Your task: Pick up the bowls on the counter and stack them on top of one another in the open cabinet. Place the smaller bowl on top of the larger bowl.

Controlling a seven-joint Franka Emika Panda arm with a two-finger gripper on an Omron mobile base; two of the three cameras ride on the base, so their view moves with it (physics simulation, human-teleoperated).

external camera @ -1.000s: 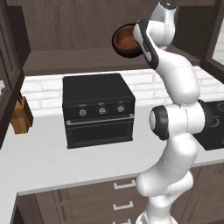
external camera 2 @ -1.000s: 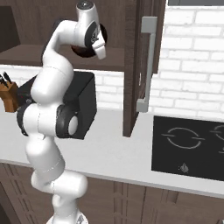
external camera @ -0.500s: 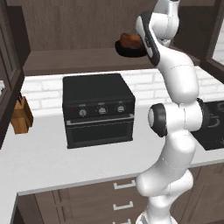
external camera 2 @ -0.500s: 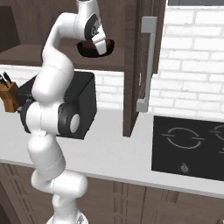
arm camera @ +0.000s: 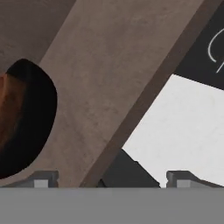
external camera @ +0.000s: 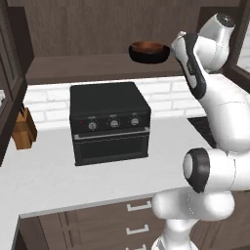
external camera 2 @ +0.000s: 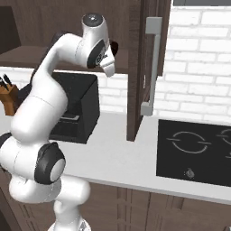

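A brown-and-white kitchen fills the frames: white brick wall at the back, one long white counter [external camera: 53,180] running across the lower half of the left base view, with brown drawers and white handles beneath it at the bottom centre. Above it, across the top of that view, hangs the one open cabinet [external camera: 88,29], dark brown wood with a single plank shelf; one of its doors [external camera 2: 144,58], with a pale bar handle, stands out in the upper middle of the right base view.

One black toaster oven [external camera: 108,122] sits on the counter at centre, three knobs along its front. One black cooktop [external camera 2: 194,151] lies in the counter at the lower right of the right base view. One wooden knife block [external camera: 24,129] stands at the left edge of the left base view.

Two bowls sit nested on the shelf in the upper middle of the left base view: the larger bowl [external camera: 141,56], black and wide, with the smaller bowl [external camera: 149,47], reddish-brown, inside it. In the hand view they show at the left edge.

The gripper [arm camera: 111,177] appears at the bottom of the hand view, its two fingertips [arm camera: 41,178] spread wide apart with nothing between them, just beside the black bowl over the shelf plank.
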